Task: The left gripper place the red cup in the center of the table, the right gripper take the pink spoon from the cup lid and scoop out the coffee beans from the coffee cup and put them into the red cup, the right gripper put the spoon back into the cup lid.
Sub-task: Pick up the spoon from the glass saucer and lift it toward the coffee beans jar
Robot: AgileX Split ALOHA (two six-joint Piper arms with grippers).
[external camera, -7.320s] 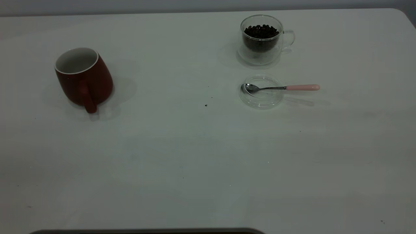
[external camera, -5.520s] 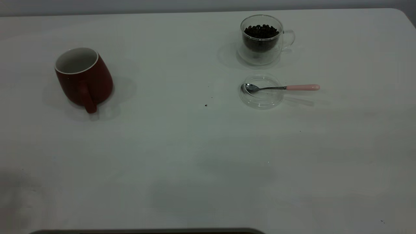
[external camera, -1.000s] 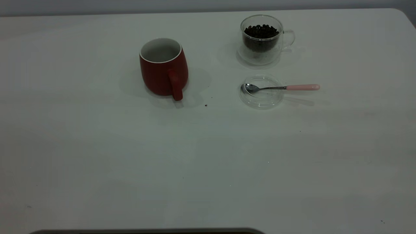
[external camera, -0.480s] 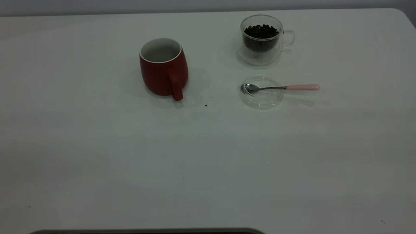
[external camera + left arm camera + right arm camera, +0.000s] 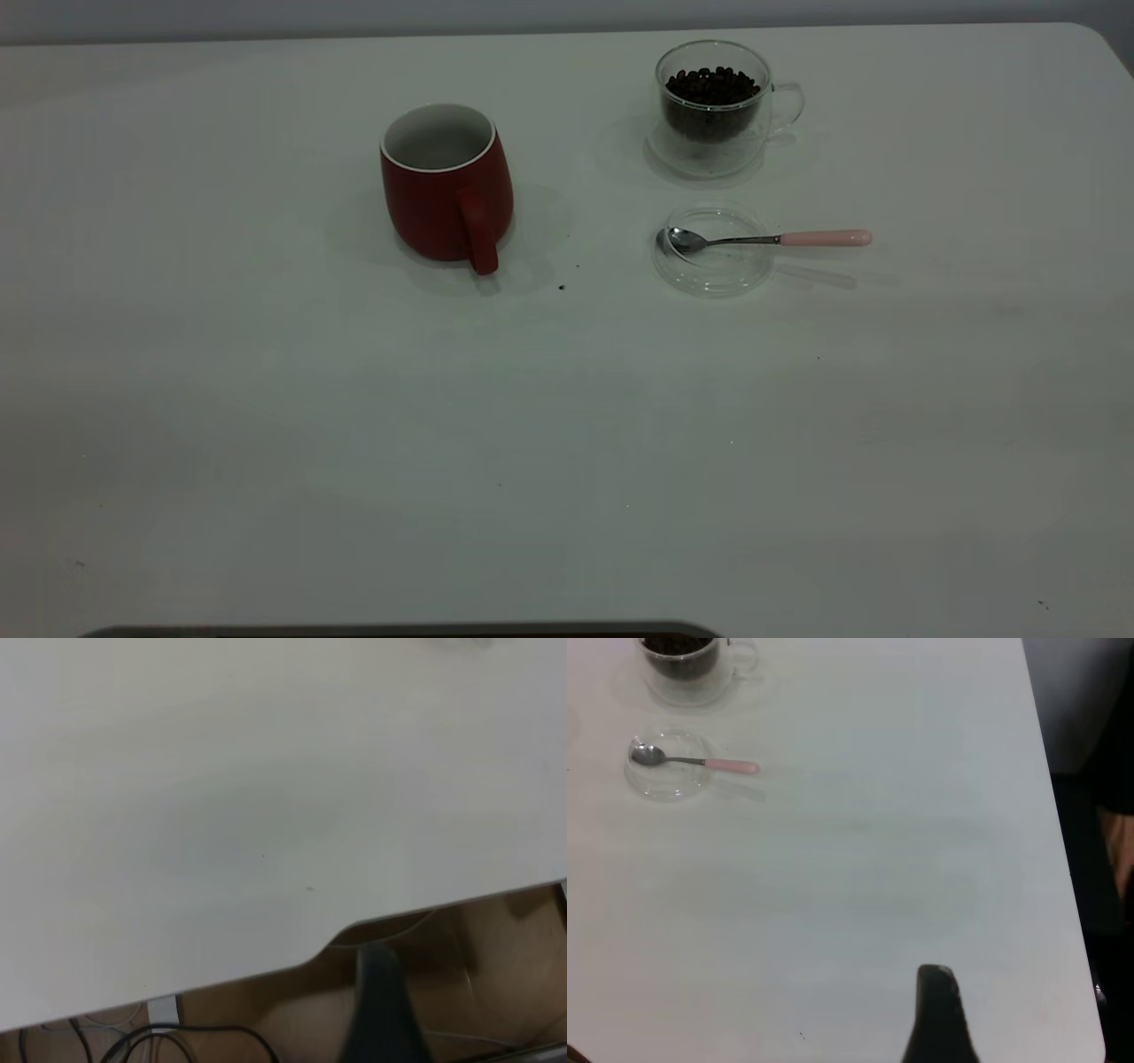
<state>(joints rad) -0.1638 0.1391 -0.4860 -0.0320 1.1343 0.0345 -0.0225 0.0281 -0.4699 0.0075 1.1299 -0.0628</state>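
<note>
Pink spoon [image 5: 769, 238] on cup lid [image 5: 713, 249] — light, thin, slippery; pinch pink handle, well ahead of right gripper [image 5: 939, 1014], jaw state can't tell.

Glossy red cup [image 5: 446, 190]; clear glass coffee cup [image 5: 714, 106]; shiny metal spoon [image 5: 767, 238] (pink handle).

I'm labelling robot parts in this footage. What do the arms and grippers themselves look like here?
Very little shows. No arm appears in the exterior view. Each wrist view catches only one dark, near-black finger: the left gripper shows as a blurred tapering shape, the right gripper as a narrow finger with a rounded tip. No markings, cables on the arms or second fingers are visible.
</note>
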